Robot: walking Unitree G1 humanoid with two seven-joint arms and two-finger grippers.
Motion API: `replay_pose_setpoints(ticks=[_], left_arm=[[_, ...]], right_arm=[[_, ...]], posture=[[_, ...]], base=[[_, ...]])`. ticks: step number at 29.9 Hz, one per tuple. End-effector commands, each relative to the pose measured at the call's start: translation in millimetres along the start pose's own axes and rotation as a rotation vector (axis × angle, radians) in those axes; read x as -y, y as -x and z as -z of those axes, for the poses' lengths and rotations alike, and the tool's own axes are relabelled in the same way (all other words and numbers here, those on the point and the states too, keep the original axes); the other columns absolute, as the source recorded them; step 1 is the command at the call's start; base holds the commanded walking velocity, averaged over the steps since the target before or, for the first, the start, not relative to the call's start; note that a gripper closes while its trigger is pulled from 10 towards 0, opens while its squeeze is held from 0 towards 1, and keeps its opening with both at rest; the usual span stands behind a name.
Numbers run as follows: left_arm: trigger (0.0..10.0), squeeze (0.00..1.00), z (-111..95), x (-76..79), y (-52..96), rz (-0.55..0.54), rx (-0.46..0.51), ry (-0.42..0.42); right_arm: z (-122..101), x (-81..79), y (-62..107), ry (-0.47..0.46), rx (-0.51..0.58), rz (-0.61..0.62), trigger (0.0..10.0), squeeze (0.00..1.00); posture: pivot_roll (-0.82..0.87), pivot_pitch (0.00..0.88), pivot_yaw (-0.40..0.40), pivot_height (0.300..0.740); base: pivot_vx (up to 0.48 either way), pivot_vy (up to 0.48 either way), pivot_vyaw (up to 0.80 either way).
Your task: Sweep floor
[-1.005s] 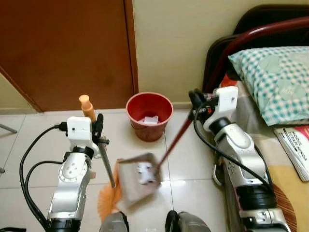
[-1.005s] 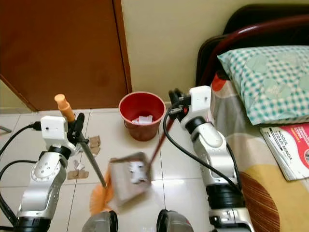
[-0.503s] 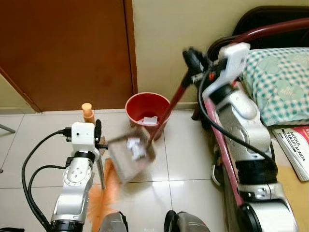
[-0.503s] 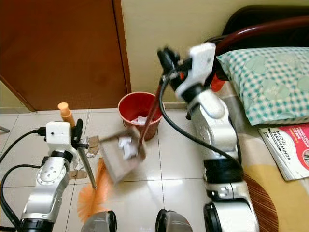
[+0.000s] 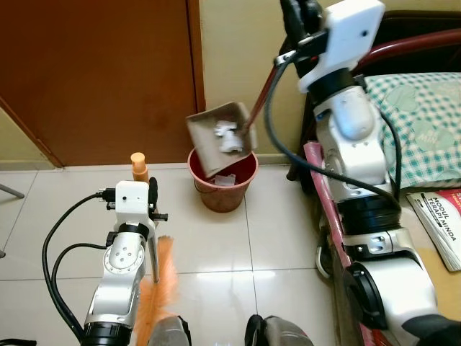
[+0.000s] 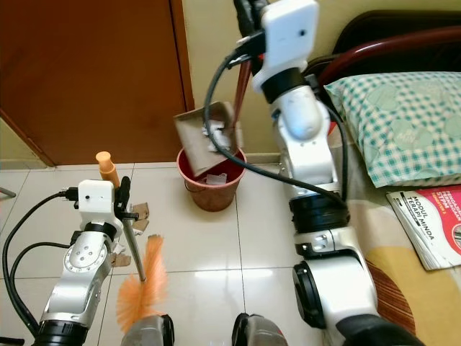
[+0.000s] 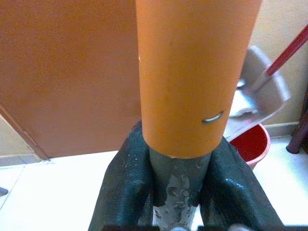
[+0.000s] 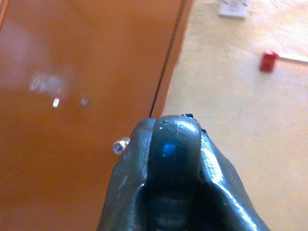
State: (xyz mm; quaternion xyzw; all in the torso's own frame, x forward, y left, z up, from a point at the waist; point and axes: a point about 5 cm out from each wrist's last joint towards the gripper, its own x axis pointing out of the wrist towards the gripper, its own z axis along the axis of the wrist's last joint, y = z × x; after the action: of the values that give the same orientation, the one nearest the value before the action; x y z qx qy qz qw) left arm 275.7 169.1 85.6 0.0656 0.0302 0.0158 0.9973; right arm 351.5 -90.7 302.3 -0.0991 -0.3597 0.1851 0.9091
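My right gripper (image 5: 293, 11) is raised high by the wall, shut on the dark red handle (image 5: 258, 99) of a grey dustpan (image 5: 219, 135). The pan hangs tilted just above a red bucket (image 5: 223, 182), with white paper scraps still in it. White paper also lies inside the bucket. My left gripper (image 6: 124, 199) is low on the left, shut on a broom with an orange handle tip (image 7: 197, 72) and orange bristles (image 6: 141, 287) resting on the floor. In the right wrist view the fingers (image 8: 129, 178) are clamped around the dark handle end.
A brown door (image 5: 94, 72) stands behind the bucket. A bed with a checkered pillow (image 5: 425, 119) and a magazine (image 5: 441, 225) runs along the right. Brown scraps (image 6: 138, 213) lie on the white tiles beside my left arm. My feet show at the bottom edge.
My right arm has lifted the dustpan from the floor to above the bucket. The broom is nearly where it was and stands more upright.
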Motion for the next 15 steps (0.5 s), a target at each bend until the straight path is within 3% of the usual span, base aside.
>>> replay_pose_setpoints(ticks=[1, 3, 4, 15], left_arm=[[10.0, 0.0, 4, -0.6, -0.4, -0.012, -0.019, -0.007], [10.0, 0.0, 4, 0.3, -0.6, -0.011, -0.019, -0.004], [10.0, 0.0, 4, 1.8, -1.1, -0.009, -0.018, -0.003], [10.0, 0.0, 3, 5.1, -1.4, -0.009, -0.011, 0.003]], right_arm=[[-14, -7.8, -8.4, 0.045, 0.094, -0.03, 10.0, 0.0], [-8, -20.9, -6.5, 0.066, 0.1, -0.078, 10.0, 0.0], [-4, -34.7, -3.8, 0.105, 0.113, -0.133, 10.0, 0.0], [9, -78.1, 10.3, 0.256, 0.209, -0.271, 10.0, 0.0]], posture=[[0.01, 0.099, -0.056, 0.74], [0.01, 0.099, -0.056, 0.74], [0.01, 0.098, -0.056, 0.74], [0.02, 0.095, -0.061, 0.74]], base=[[0.0, 0.0, 0.0], [0.0, 0.0, 0.0], [0.0, 0.0, 0.0], [0.0, 0.0, 0.0]])
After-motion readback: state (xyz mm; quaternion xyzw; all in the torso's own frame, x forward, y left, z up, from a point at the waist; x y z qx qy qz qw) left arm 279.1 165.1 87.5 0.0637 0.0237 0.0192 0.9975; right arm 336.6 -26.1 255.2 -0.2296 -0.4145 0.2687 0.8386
